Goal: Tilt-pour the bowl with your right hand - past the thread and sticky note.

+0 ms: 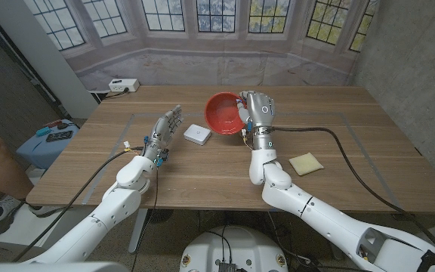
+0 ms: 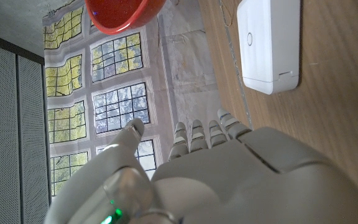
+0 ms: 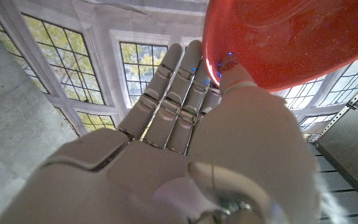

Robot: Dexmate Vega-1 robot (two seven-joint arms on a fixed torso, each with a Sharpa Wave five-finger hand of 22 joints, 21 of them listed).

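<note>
a: overall, how is the scene laid out, from the biggest thing down?

b: a wooden table [image 1: 202, 162] is seen first, with a window-printed backdrop [image 1: 202, 30] hung behind it. after that, the red bowl [image 1: 223, 113] is noted: it is held up off the table near the far middle, tipped on its side so that its opening is turned toward the near side.

a: and by what is it held?

b: it is gripped at the rim by the right hand [image 1: 259, 112], with the thumb pressed on one side of the wall and the fingers laid along the other. the left hand [image 1: 166, 127] is kept apart, nothing is held in it, and its fingers are stretched out side by side.

a: smaller things?

b: a white box [image 1: 197, 134] is placed just left of the bowl, and a yellow sticky note [image 1: 306, 163] is left on the right, well apart. no thread can be made out.

a: how far along is it judged to be?

b: the lift and much of the tilt are judged done; nothing is seen being poured, so the righting and setting-down are thought to be left.
</note>
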